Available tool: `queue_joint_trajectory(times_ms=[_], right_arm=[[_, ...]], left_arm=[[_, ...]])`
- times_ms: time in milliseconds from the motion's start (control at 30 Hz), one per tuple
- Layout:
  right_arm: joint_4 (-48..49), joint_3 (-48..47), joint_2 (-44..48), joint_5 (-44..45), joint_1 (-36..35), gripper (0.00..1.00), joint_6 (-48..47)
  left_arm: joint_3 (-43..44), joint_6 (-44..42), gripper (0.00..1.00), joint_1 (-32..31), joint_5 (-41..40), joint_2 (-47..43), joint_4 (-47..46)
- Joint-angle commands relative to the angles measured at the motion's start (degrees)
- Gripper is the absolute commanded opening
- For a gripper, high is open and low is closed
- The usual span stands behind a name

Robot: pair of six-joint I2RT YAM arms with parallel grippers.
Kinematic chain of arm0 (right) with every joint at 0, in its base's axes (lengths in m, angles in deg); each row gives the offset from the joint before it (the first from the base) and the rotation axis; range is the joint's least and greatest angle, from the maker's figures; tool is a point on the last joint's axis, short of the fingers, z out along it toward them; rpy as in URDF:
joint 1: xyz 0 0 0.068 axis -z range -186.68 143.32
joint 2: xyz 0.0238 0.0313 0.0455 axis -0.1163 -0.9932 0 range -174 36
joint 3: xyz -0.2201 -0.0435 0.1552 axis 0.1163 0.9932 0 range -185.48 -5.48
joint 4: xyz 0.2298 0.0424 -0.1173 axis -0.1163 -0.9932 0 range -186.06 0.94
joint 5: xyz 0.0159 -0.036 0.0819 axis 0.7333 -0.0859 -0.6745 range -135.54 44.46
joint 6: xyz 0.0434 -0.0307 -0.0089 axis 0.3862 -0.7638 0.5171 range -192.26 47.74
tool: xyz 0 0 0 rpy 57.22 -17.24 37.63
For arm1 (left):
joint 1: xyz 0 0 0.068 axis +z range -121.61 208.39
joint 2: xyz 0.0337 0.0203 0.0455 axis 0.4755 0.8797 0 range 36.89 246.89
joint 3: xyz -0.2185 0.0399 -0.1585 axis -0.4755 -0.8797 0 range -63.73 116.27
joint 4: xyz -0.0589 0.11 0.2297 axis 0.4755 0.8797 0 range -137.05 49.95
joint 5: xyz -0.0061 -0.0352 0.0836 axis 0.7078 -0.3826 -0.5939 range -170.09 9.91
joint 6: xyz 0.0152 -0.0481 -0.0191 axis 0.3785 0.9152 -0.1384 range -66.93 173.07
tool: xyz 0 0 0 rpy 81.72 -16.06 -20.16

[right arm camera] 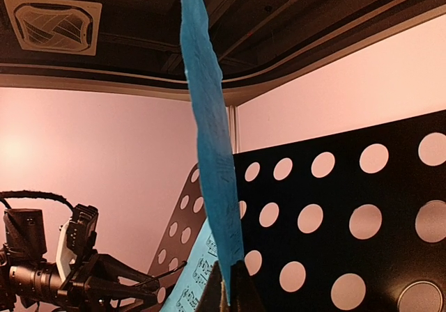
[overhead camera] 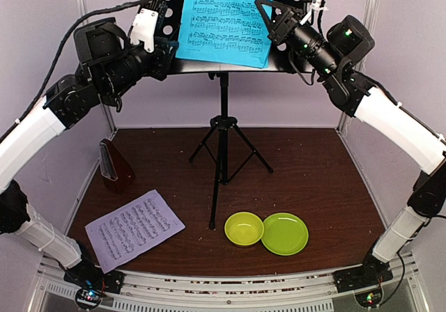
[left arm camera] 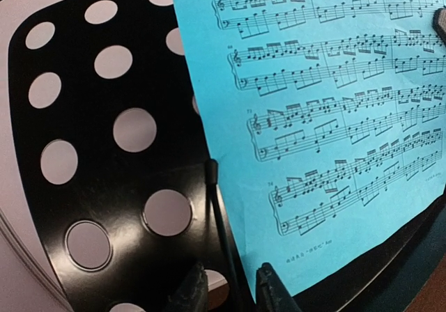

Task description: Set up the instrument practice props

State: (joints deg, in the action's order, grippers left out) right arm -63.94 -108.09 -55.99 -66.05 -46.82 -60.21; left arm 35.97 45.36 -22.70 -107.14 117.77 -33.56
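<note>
stand (overhead camera: 223, 117) upright; blue sheet (overhead camera: 224, 19) on desk, right pincer (right arm camera: 228, 284) clamped on its edge; left pincer (left arm camera: 230, 284) apart astride retainer wire (left arm camera: 219, 235); lilac sheet (overhead camera: 134, 230), metronome (overhead camera: 115, 166) on counter (overhead camera: 313, 180), likely pending.

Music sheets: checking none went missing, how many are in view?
2. The blue sheet stands on the stand's desk, its edge in the right gripper; the lilac-white sheet lies on the table, front left. None seems hidden.

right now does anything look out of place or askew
The lilac sheet lies skewed on the table, off the stand. The blue sheet bows away from the desk, pinched by the right end effector.
</note>
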Motion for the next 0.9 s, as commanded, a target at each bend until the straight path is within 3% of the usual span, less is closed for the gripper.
queue_joint_trajectory(times_ms=[0,200,533,867], right_arm=[[-0.43,1.14,1.5,0.91,0.14,0.0,0.35],[-0.67,2.49,2.14,2.31,0.13,0.0,-0.94],[-0.97,2.1,2.6,2.36,0.15,0.0,-1.59],[3.22,-1.56,-1.02,-4.78,-0.04,0.0,1.36]], left_arm=[[-1.76,-0.19,0.22,-0.24,-0.15,-2.59,-5.42],[-7.08,-1.46,0.0,-0.24,0.42,-4.92,-14.2],[-16.66,-7.41,0.0,-0.15,9.78,-7.67,-29.61],[-18.07,-8.74,0.0,0.43,18.13,-7.48,-30.68]])
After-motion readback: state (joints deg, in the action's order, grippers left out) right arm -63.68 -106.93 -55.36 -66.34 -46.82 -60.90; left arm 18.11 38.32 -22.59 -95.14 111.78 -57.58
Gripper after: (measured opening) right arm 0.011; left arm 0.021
